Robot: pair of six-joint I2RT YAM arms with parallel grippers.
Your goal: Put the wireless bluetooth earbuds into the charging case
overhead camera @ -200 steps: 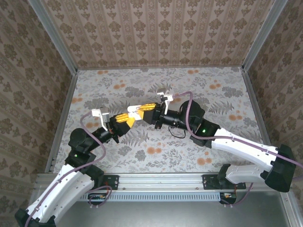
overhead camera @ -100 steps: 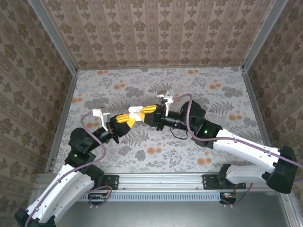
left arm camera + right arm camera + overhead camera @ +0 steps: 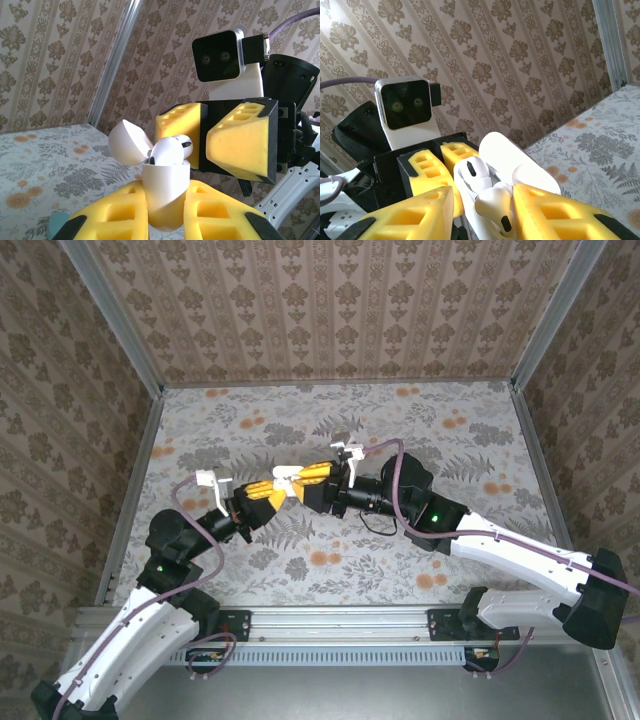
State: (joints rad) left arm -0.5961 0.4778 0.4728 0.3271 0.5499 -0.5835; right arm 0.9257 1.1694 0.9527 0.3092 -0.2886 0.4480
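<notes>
Left gripper (image 3: 272,490): clamped around open case (image 3: 165,192). Right gripper (image 3: 482,202): open around white earbud (image 3: 494,206) at its mouth, beside seated earbud (image 3: 471,176).

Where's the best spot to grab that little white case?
Likely the charging case by its smooth lower body, from the bottom end, as the fingers of the left gripper do: its lid stands open on top, where the earbuds go in.

No readable text anywhere (no labels, brands).
</notes>
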